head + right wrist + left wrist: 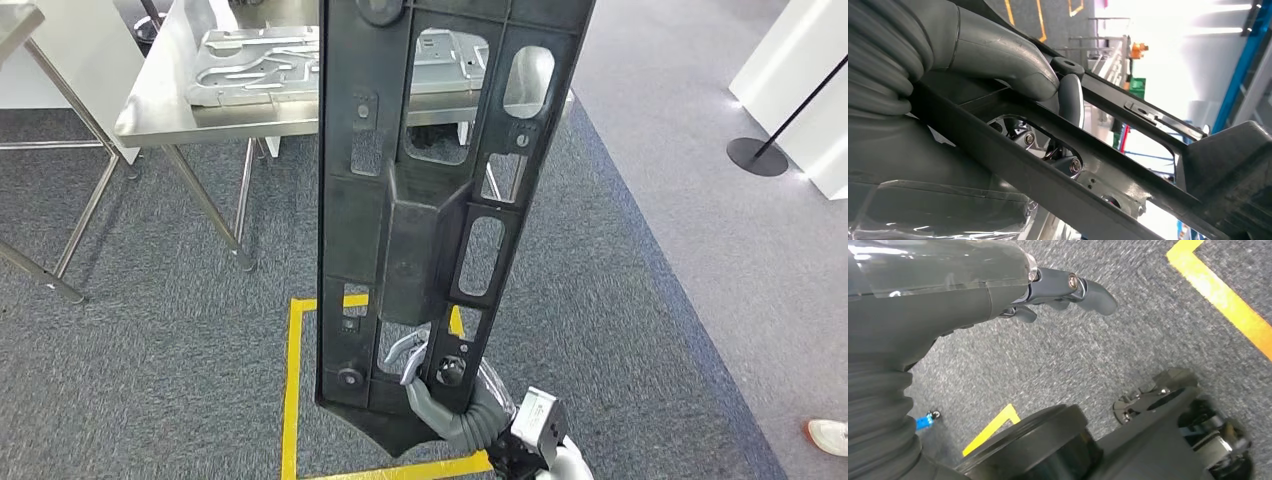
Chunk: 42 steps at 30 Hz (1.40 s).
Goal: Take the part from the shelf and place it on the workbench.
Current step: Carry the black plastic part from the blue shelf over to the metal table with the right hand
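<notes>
Item: black plastic part [440,200], long panel w/ cut-outs, held upright in front of head cam. Right hand [440,395] grips its lower end; thumb [998,55] over one rib, fingers through an opening. Left hand [998,290] hangs over grey carpet [1128,355], fingers partly curled, holding nothing. Steel workbench [160,115] beyond the part, w/ grey metal pressing [255,65] on top. Yellow floor tape [292,390] below.

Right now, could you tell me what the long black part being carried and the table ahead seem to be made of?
The long black slotted panel, gripped by the right robot hand, looks like moulded plastic: matte, ribbed, with formed cut-outs. The silver workbench appears to be brushed stainless steel, given its dull sheen and thin metal legs.
</notes>
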Motion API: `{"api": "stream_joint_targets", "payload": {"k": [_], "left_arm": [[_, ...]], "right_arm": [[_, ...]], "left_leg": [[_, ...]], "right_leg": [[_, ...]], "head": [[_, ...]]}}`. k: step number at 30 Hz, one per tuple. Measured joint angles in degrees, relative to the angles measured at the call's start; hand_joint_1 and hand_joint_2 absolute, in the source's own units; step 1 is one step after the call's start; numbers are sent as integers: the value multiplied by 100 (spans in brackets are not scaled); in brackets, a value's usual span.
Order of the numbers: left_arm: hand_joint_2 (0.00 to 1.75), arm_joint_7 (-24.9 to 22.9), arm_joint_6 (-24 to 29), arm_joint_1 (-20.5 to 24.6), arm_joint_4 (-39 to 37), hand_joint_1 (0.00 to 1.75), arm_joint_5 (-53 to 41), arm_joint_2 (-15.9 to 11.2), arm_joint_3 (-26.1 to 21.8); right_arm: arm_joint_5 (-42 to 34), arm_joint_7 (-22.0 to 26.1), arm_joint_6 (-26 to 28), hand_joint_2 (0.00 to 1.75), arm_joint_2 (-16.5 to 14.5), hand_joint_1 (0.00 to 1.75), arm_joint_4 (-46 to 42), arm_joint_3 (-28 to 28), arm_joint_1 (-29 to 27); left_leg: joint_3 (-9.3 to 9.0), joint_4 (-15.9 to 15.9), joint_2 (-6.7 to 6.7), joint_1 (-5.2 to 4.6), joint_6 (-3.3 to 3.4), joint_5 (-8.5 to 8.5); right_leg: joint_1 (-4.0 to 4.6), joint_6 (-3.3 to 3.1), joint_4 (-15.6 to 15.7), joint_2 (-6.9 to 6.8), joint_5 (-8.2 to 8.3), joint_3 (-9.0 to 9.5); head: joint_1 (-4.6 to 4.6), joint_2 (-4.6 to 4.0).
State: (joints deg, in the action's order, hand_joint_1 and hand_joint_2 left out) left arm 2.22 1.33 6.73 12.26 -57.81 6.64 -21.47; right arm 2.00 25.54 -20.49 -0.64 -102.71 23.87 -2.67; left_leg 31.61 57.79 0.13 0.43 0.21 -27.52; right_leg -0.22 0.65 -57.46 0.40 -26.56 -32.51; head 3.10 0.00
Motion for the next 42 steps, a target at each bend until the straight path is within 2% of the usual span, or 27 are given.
{"api": "stream_joint_targets", "payload": {"k": [3, 4, 6, 7, 8, 9, 10, 11, 13, 14, 17, 19, 20, 22, 23, 24, 25, 27, 28, 29, 33, 35, 37, 38, 39, 40, 42], "left_arm": [[175, 16, 2, -10, 0, 0, 1, 8, -1], [175, 20, 3, -9, 0, 0, 1, 11, -1], [175, 26, 3, -17, 0, 0, -1, 13, 0], [175, 29, 3, -25, 0, 0, -1, 13, -1], [175, 33, 3, -32, 0, 0, -2, 13, -1], [175, 37, 3, -38, 0, 0, -3, 13, -1], [175, 40, 3, -40, 0, 0, -5, 14, -1], [175, 43, 3, -43, 0, 0, -8, 17, 0], [175, 47, 3, -47, 0, 0, -14, 27, 1], [175, 51, 3, -47, 0, 0, -17, 31, 1], [175, 61, 4, -39, 2, 0, -25, 33, 1], [175, 68, 4, -35, 5, 0, -28, 31, 1], [175, 72, 3, -39, 6, 0, -27, 30, 0], [175, 86, 3, -33, 6, 0, -19, 26, -2], [175, 90, 3, -26, 7, 0, -15, 24, -3], [175, 94, 3, -19, 7, 0, -12, 22, -4], [175, 92, 3, -16, 7, 0, -13, 22, -3], [175, 85, 2, -33, 5, 0, -19, 21, -2], [175, 82, 2, -40, 4, 0, -25, 20, -2], [175, 80, 1, -47, 3, 0, -28, 20, -2], [175, 86, 3, -52, 3, 0, -31, 26, -2], [175, 86, 2, -51, 3, 0, -35, 30, -1], [175, 86, 1, -58, 2, 0, -38, 31, 0], [175, 86, 1, -64, 2, 0, -38, 31, -1], [175, 86, 1, -69, 2, 0, -38, 31, -1], [175, 86, 1, -74, 2, 0, -38, 31, -1], [175, 86, 1, -85, 2, 0, -39, 33, 1]], "right_arm": [[9, 0, 7, 175, 2, 175, -30, -14, -1], [10, 1, 10, 175, 3, 175, -45, -20, -3], [11, 1, 15, 175, 8, 175, -64, -35, -19], [12, 1, 19, 175, 11, 175, -67, -40, -38], [12, 0, 23, 175, 15, 175, -68, -44, -57], [12, -1, 29, 175, 19, 175, -68, -46, -73], [12, -1, 36, 175, 21, 175, -72, -50, -84], [13, -1, 44, 175, 23, 175, -82, -53, -89], [14, -1, 57, 175, 26, 175, -111, -57, -90], [14, 0, 64, 175, 28, 175, -127, -58, -94], [14, -1, 85, 175, 33, 175, -159, -68, -117], [14, -1, 90, 175, 33, 175, -181, -75, -127], [14, 0, 89, 175, 33, 175, -189, -78, -132], [14, -1, 85, 175, 32, 175, -195, -80, -143], [14, -2, 84, 175, 32, 175, -195, -81, -151], [14, -3, 84, 175, 32, 175, -195, -81, -160], [14, -4, 84, 175, 32, 175, -195, -82, -165], [14, -4, 85, 175, 32, 175, -196, -83, -171], [15, -3, 86, 175, 32, 175, -198, -84, -171], [16, -3, 87, 175, 32, 175, -204, -84, -173], [19, -9, 89, 175, 34, 175, -227, -86, -177], [18, -8, 89, 175, 34, 175, -239, -85, -174], [18, -8, 89, 175, 36, 175, -247, -85, -182], [19, -8, 89, 175, 37, 175, -247, -85, -190], [19, -8, 89, 175, 39, 175, -247, -86, -197], [19, -9, 89, 175, 40, 175, -247, -86, -202], [19, -9, 89, 175, 40, 175, -252, -86, -203]], "left_leg": [[-10, -30, -15, 19, 107, 26], [-25, -48, -14, 28, 138, 32], [-34, -52, -5, 21, 177, 19], [-38, -51, -4, 14, 186, 11], [-47, -51, -6, 8, 192, 0], [-65, -50, -11, 3, 190, -13], [-93, -50, -18, 0, 184, -30], [-128, -50, -25, -3, 174, -53], [-170, -48, -29, -22, 129, -101], [-178, -48, -29, -26, 101, -122], [-212, -56, -21, -22, 11, -176], [-131, 201, -19, -21, -40, -335], [21, 518, -20, -12, -62, -488], [460, 1323, -20, -3, -101, -799], [625, 1578, -19, 3, -116, -833], [689, 1623, -19, 10, -124, -745], [634, 1423, -18, 19, -127, -540], [332, 665, -16, 28, -103, -68], [191, 332, -18, 20, -70, 54], [111, 136, -21, 10, -31, 90], [33, 3, -52, 10, 123, 27], [-35, -27, -51, 23, 178, 7], [-67, -28, -46, 14, 210, -31], [-87, -27, -47, 9, 215, -54], [-118, -27, -51, 6, 214, -82], [-165, -27, -57, 3, 208, -116], [-279, -31, -63, 3, 186, -197]], "right_leg": [[-14, 101, -131, -6, -94, -53], [-21, 128, -355, -8, -219, -155], [-33, 163, -1119, -11, -558, -547], [-38, 172, -1482, -12, -669, -753], [-41, 173, -1678, -12, -675, -882], [-42, 165, -1646, -12, -566, -896], [-42, 146, -1371, -12, -360, -786], [-36, 114, -939, -13, -118, -592], [-2, 47, -237, -25, 135, -257], [17, 17, -74, -27, 152, -181], [17, -55, 4, -17, 103, -132], [-22, -110, 67, -23, 90, -54], [-30, -132, 84, -30, 77, -16], [-28, -157, 84, -38, 30, 30], [-27, -157, 82, -38, 4, 58], [-27, -153, 81, -35, -26, 93], [-29, -145, 77, -26, -60, 139], [-26, -107, 64, -3, -144, 239], [-19, -76, 51, 9, -181, 266], [-12, -42, 46, 14, -206, 276], [-11, 88, -93, 6, -239, 239], [-25, 126, -548, -5, -443, -6], [-33, 155, -1313, -10, -737, -483], [-36, 161, -1604, -11, -804, -700], [-37, 158, -1709, -11, -759, -828], [-36, 142, -1580, -11, -589, -836], [-20, 88, -812, -16, -50, -575]], "head": [[-1, 0], [-1, 0], [-2, 0], [-2, 0], [-2, 0], [-2, 0], [-2, 0], [-2, 0], [-2, 0], [-2, 0], [-1, 0], [1, 0], [1, 0], [1, 0], [1, 0], [1, 0], [2, 0], [1, 0], [1, 0], [1, 0], [-1, 0], [-1, 0], [0, 0], [0, 0], [0, 0], [0, 0], [-1, 0]]}}
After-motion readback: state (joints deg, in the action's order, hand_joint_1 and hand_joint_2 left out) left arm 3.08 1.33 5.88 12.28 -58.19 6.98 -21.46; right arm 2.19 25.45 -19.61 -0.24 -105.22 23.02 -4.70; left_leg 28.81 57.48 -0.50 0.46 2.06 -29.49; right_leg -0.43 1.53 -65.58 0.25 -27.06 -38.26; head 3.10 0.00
